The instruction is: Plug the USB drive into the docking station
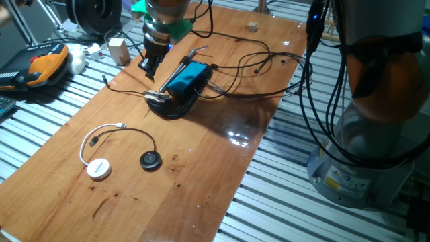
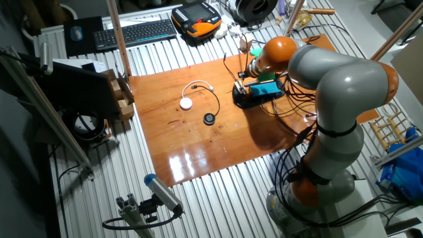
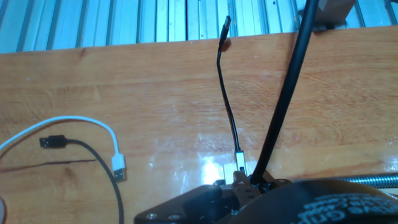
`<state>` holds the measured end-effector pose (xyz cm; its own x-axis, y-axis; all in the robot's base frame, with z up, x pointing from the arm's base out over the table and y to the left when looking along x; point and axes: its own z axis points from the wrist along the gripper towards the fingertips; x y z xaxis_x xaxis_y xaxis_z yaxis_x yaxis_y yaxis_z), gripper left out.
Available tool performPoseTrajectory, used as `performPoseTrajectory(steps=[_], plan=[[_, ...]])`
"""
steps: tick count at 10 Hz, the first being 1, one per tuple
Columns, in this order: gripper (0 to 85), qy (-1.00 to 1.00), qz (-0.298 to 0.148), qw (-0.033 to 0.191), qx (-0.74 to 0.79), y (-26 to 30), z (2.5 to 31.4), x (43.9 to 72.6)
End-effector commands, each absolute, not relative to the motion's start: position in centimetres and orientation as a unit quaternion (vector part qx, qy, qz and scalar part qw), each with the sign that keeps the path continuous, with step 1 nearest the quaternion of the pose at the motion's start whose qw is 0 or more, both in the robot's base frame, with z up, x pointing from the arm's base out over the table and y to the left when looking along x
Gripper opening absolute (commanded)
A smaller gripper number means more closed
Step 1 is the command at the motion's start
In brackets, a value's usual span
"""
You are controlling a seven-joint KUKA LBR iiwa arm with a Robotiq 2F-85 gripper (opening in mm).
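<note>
The docking station is a flat bright-blue box with thin black cables plugged in, resting in a black curved clamp mid-table. It also shows in the other fixed view. My gripper hangs tilted well above the table, close to the station's left end, fingertips pointing down. The fingertips look dark and close together; they most likely hold something, but I cannot tell what. I cannot make out the USB drive. In the hand view a small silver connector sits at the end of a thin black cable, above a dark mass.
A round white puck with a white cable and a black disc lie front left. A white block and an orange pendant are at the far left. Loose black cables trail to the right of the station.
</note>
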<state>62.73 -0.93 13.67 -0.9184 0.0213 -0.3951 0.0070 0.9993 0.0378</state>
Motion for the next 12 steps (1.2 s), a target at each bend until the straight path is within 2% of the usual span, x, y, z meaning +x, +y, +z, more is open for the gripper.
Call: performPoseTrajectory(steps=[1,12], plan=[[0.0,0.979,0.015,0.202,0.006,-0.9,13.6,62.8],[0.0,0.975,0.019,0.22,0.008,-1.0,11.4,64.4]])
